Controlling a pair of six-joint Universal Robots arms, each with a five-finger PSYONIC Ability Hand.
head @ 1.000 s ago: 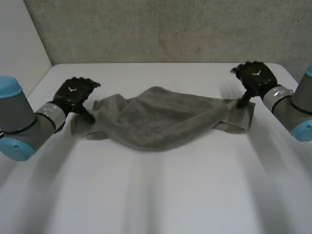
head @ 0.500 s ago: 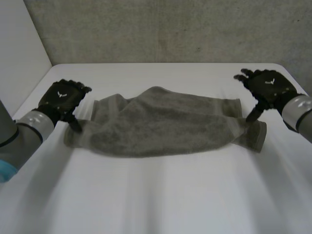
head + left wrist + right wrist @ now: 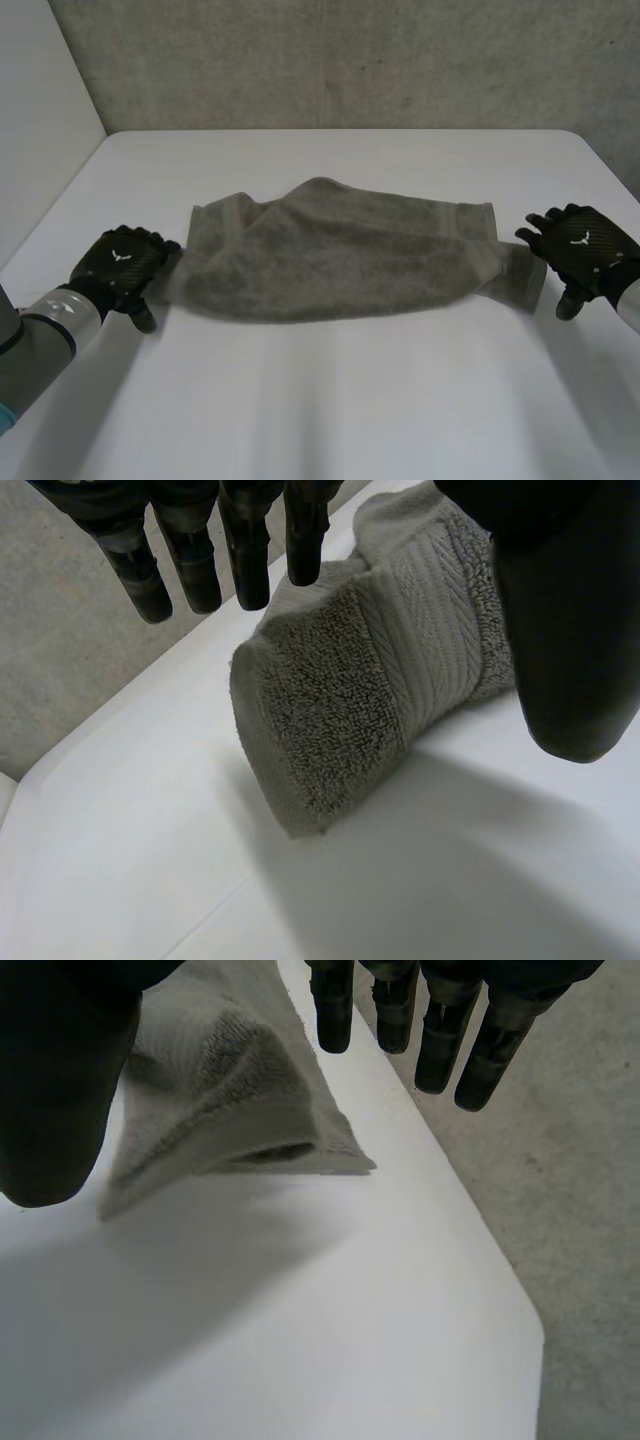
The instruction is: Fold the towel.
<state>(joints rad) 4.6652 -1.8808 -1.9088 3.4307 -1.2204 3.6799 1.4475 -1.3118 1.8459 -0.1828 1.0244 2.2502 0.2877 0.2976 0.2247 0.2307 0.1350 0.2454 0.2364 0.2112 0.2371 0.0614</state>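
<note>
A grey towel (image 3: pixel 340 260) lies loosely bunched across the middle of the white table (image 3: pixel 330 400), stretched left to right. My left hand (image 3: pixel 120 265) hovers just off its left end, open, with straight fingers (image 3: pixel 200 550) above the folded towel end (image 3: pixel 370 680) and the thumb (image 3: pixel 560 630) apart from it. At the towel's right end, my right hand (image 3: pixel 580 245) is open too. Its fingers (image 3: pixel 440 1030) hang straight beside the lifted towel corner (image 3: pixel 220 1100) and nothing is pinched.
A grey wall (image 3: pixel 340 60) runs behind the table's far edge. The table's right edge and rounded corner (image 3: pixel 520 1310) lie close to my right hand, with grey floor beyond. Bare tabletop stretches in front of the towel.
Both hands have let go of the towel ends and drawn back toward the near side and outward. The towel has settled flatter and wider on the table.
</note>
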